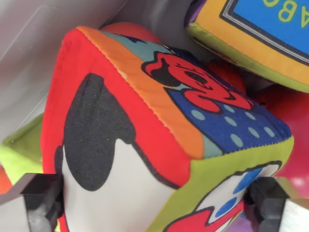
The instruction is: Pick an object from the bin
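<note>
Cube: soft fabric cube (159, 140) fills most of the wrist view, tilted so one corner points toward the camera and three faces show.
Red face: toward the wrist view's left, with a large black shape and a white patch below it.
Top face: orange band along the seam, then blue cloth with pale dots and a red and black cartoon figure.
Green face: lower right, lime cloth with a white, blue and red print that is partly cut off by the frame edge.
Gripper: gripper (154, 205) sits at the bottom of the picture, with one dark finger pad (41, 198) at the lower left and the other at the lower right.
Grip: fingers stand wide apart with the cube between them; each pad lies right against the cloth, though I cannot tell whether they are pressing it.
Bin: pale grey wall of the bin (34, 43) rises at the upper left, just behind the cube.
Second block: another soft block (251, 43) lies at the upper right, yellow and green edged, with a blue panel carrying yellow letters; it is near the cube, but contact cannot be made out.
Other toys: lime green cloth (19, 150) peeks out at the left under the cube, and blurred red shapes (289, 121) lie at the right behind it.
</note>
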